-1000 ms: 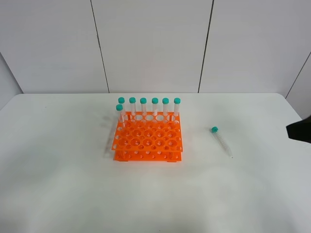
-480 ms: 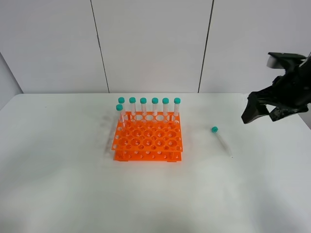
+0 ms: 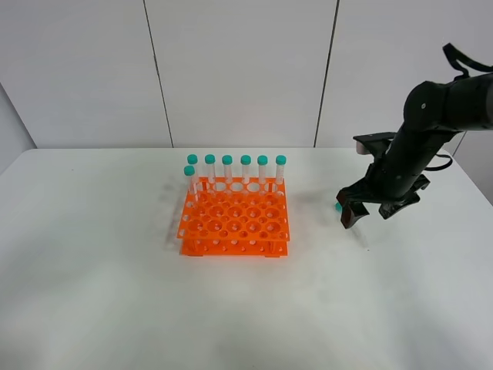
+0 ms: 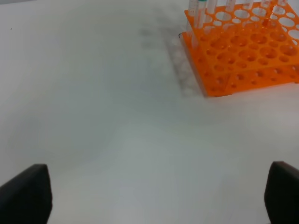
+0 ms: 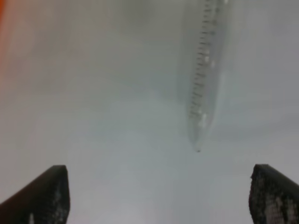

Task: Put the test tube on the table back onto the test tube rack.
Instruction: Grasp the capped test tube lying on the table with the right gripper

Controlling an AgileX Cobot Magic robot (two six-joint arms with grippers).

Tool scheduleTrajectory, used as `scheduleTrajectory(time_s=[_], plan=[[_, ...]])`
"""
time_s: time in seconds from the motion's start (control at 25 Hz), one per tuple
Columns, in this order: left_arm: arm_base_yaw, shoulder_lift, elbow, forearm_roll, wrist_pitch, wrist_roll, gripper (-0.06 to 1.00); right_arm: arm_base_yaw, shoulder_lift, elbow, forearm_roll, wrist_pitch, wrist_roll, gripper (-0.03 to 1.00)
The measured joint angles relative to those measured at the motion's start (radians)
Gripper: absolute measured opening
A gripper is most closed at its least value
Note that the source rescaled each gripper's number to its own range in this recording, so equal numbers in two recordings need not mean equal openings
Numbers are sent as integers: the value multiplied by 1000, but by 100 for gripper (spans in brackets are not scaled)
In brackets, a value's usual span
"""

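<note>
The test tube (image 3: pixel 338 206) lies flat on the white table (image 3: pixel 92 270), to the right of the orange test tube rack (image 3: pixel 235 220). Its teal cap shows beside my right gripper (image 3: pixel 368 214), which hovers open just above it, and its clear lower end shows below the fingers. In the right wrist view the clear graduated test tube (image 5: pixel 205 70) points its tip towards my right gripper (image 5: pixel 156 196), whose dark fingertips (image 5: pixel 39 193) stand wide apart, with nothing between them. My left gripper (image 4: pixel 154 196) is open over bare table, short of the test tube rack (image 4: pixel 243 51). It does not show in the exterior view.
Several teal-capped tubes (image 3: pixel 236 169) stand upright along the rack's back row, with one more at its left side. White wall panels rise behind the table's far edge. My right arm (image 3: pixel 431 116) reaches in from the right.
My right arm has swung in from the right edge and come down over the tube on the table. The tube, the rack and the left gripper have not moved.
</note>
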Motion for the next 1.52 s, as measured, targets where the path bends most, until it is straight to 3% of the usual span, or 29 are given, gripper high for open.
scheduleTrajectory(time_s=[0.2, 1.12, 1.28, 1.52], plan=[[0, 0, 0, 0, 0, 0, 100, 1, 25, -1, -111, -22, 111, 91], [0, 0, 0, 0, 0, 0, 100, 1, 163, -10, -103, -106, 123, 91], [0, 0, 0, 0, 0, 0, 100, 1, 163, -10, -101, -114, 123, 81], [0, 0, 0, 0, 0, 0, 100, 1, 163, -10, -96, -116, 123, 77]])
